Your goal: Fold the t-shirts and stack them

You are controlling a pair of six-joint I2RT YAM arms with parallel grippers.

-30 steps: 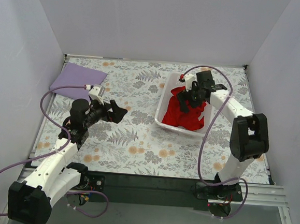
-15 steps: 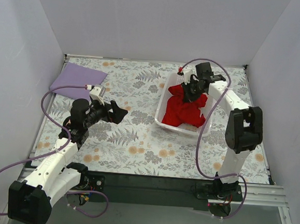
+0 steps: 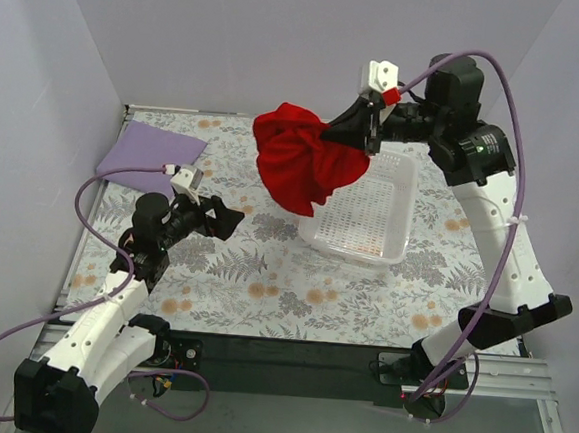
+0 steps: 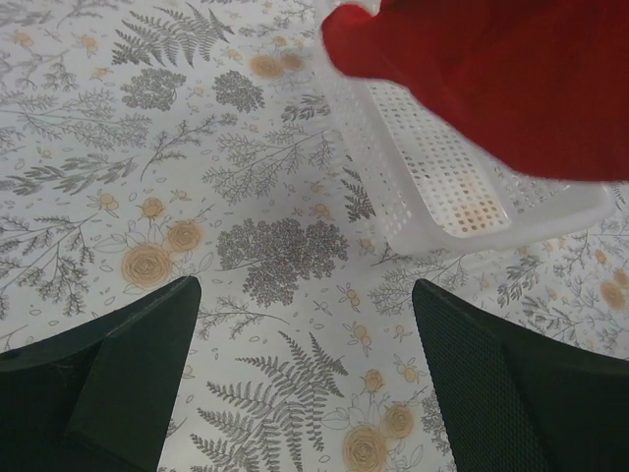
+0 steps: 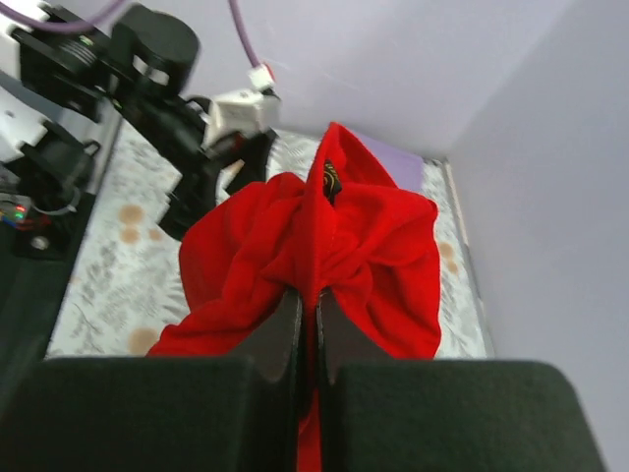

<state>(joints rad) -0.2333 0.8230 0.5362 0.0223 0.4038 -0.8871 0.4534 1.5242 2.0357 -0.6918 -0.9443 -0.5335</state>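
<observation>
Right hand (image 3: 334,137) is closed tight on the red t-shirt (image 3: 299,162), which hangs bunched in the air.
The shirt is over the 10 o'clock corner of the white basket (image 3: 357,250). The lilac t-shirt (image 3: 149,153) lies flat at 10 o'clock on the counter (image 3: 265,275). The left hand (image 3: 231,217), at 9 o'clock, is wide open and holds nothing.

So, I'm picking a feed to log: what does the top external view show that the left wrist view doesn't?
Only top external: the lilac shirt lying at the far left corner, and the right hand shut on the red shirt. Only left wrist: the patterned table close up between the left hand's open fingers. Both: the raised red shirt and the white basket.
</observation>
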